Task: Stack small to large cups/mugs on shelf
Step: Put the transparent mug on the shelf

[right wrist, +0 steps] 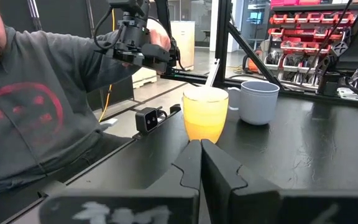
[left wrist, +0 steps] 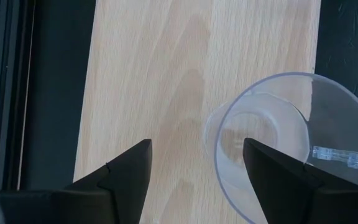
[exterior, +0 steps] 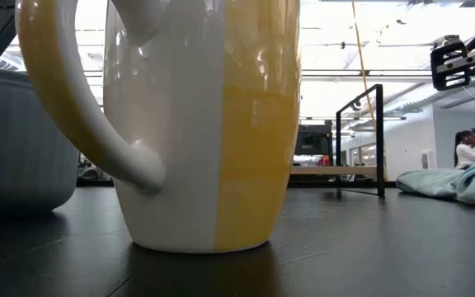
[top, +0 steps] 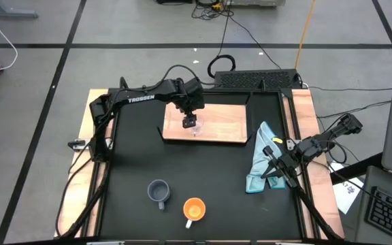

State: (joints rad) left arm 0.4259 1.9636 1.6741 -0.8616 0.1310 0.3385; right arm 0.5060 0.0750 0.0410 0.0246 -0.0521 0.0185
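Note:
The clear glass cup (left wrist: 272, 140) stands upright on the light-wood shelf board (top: 220, 122), and shows faintly in the high view (top: 195, 130). My left gripper (left wrist: 194, 155) is open above the board, pointing down; one finger (left wrist: 272, 168) shows in front of the cup's mouth. The blue-grey mug (top: 158, 192) and the orange mug with a white handle (top: 194, 209) stand on the black table near its front edge. My right gripper (right wrist: 201, 152) is shut and empty at the table's right side, beside the cloth, and faces both mugs (right wrist: 205, 114). My left gripper has one finger over the glass cup's mouth (left wrist: 229, 134) and the other well off it over bare board. I cannot tell whether the finger touches the cup. The cup stands on the board.
A light-blue cloth (top: 260, 158) lies crumpled at the table's right. A person in a grey sweatshirt (right wrist: 30, 106) shows beyond the table in the right wrist view. A dark keyboard-like unit (top: 257, 79) lies behind the board. In the low view the orange mug (exterior: 196, 124) fills the foreground.

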